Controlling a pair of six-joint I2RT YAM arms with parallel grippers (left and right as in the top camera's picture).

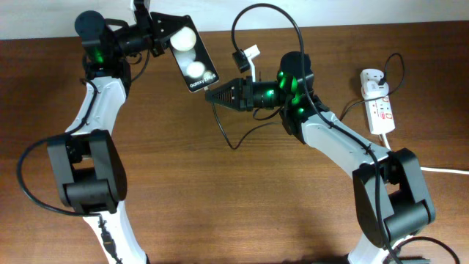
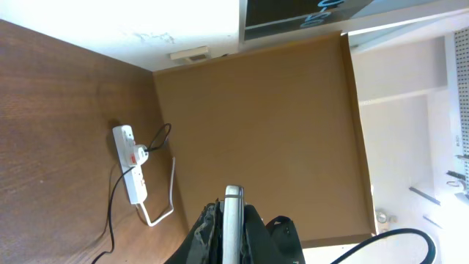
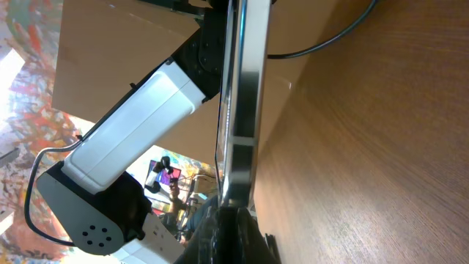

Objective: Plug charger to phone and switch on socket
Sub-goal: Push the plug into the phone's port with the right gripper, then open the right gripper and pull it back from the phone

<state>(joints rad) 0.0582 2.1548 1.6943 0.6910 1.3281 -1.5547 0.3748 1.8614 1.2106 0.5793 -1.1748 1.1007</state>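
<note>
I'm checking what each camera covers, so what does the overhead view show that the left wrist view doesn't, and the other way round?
Only overhead: the phone's glossy face with two glare spots, the right pincer pointing at its lower end, and both arms.

Only left wrist: the phone edge-on, gripped in the left pincer, plus a brown board beyond the table.

Both: the phone, the white power strip, its thick white cord, and the black cable.
</note>
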